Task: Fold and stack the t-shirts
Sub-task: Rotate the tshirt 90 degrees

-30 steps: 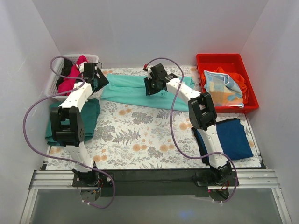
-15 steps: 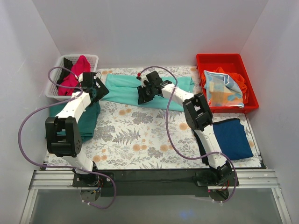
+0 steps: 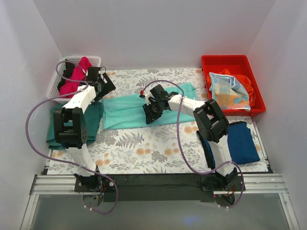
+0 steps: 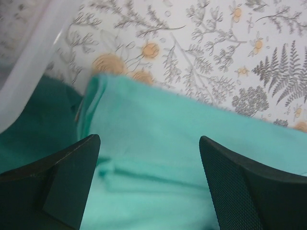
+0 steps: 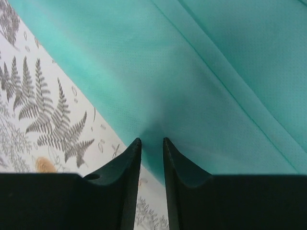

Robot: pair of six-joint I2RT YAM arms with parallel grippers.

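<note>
**Mint shirt dragged nearer, ready for the cross fold**

The mint shirt (image 3: 125, 111) lies as a long band just right of the basket (image 3: 53, 91) and a little nearer the arms; a second ago it lay level with the basket, along the far edge of the cover (image 3: 144, 143), so it has slid toward the arm bases. The right gripper (image 5: 151, 140) has come with it and sits at the band's near edge, well right of the basket. Its jaws are narrow, and the cloth puckers into the gap, so it seems to be pinching a thin fold, though the wrist view does not show the grip itself. The left gripper (image 4: 147, 141) has stayed by the basket, over the band's end on that side; its jaws are wide with nothing between them.

A dark teal shirt (image 3: 95, 122) lies folded just on the near side of the basket; a magenta shirt (image 3: 82, 64) sits inside it; a navy shirt (image 3: 240, 141) lies folded well away to the right.

By my reading the drag was a repositioning: the band now rests where both arms can reach it; the lengthwise fold looks done, the cross fold and the stacking are not; the left gripper would need to take its end first.
</note>
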